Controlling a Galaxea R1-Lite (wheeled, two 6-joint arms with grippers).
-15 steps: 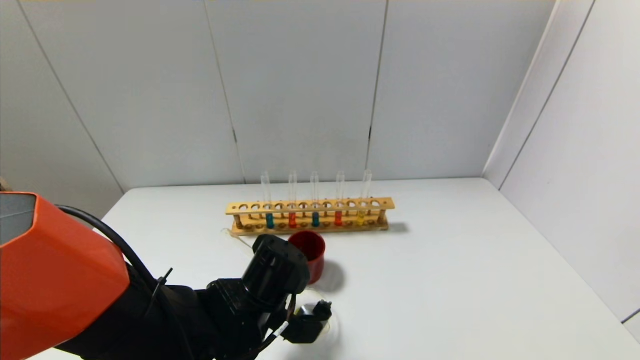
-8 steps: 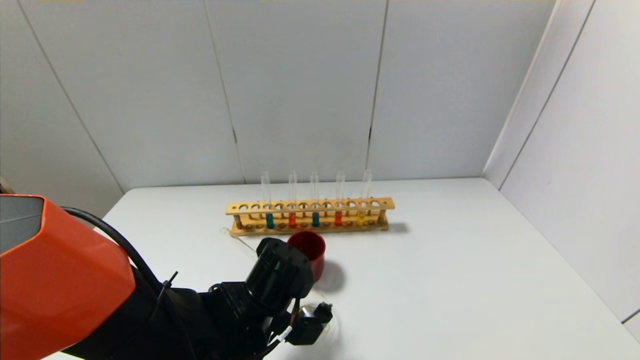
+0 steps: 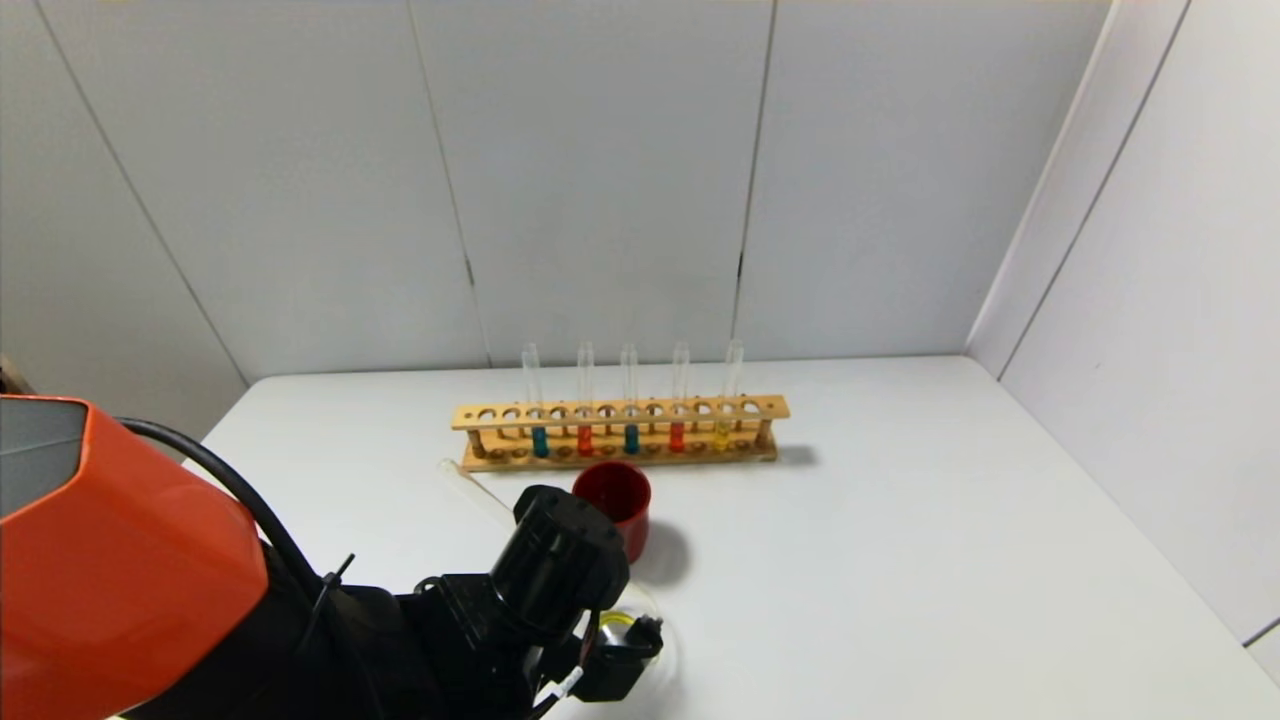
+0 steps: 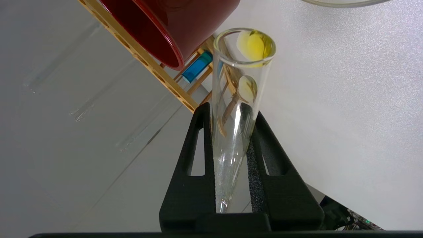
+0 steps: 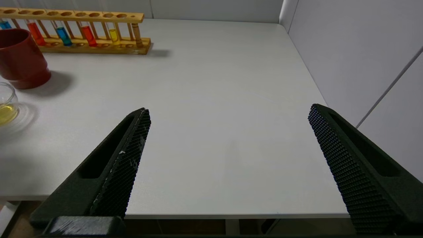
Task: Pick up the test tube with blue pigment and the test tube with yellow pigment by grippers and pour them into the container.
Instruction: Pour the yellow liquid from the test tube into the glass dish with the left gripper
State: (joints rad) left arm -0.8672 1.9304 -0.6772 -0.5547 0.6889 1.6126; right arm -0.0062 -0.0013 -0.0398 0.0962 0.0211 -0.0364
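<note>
- Pinched the test tube with yellow pigment, a slim clear round-bottomed glass tube, firmly between both black foam-lined fingers of the left gripper, with its open mouth well past the fingertips.
- Showed only yellow drops clinging inside the lip and on the wall; appeared otherwise drained, so judged late in the yellow pour.
- Hung directly over the container, a low round clear glass dish with a shallow yellow pool in it; could not tell from the wrist view whether the mouth sat inside the rim line.
- Stood close beside the left gripper, on its far side: a dark red cylindrical cup; further beyond it, a long pale wooden test tube rack.
- Left in that rack, well ahead of the left gripper, two test tubes with blue pigment, upright among orange-red ones and a paler yellow one.
- Held spread wide and empty: the right gripper, parked high over the bare near edge of the white table, with the dish and cup far off to its left.
- Judged best finished by holding the tilt steady until the last drops fell, keeping the mouth above the dish and clear of the red cup.
- Called for no harder squeeze on thin glass, and for slow levelling before any return towards the rack.
</note>
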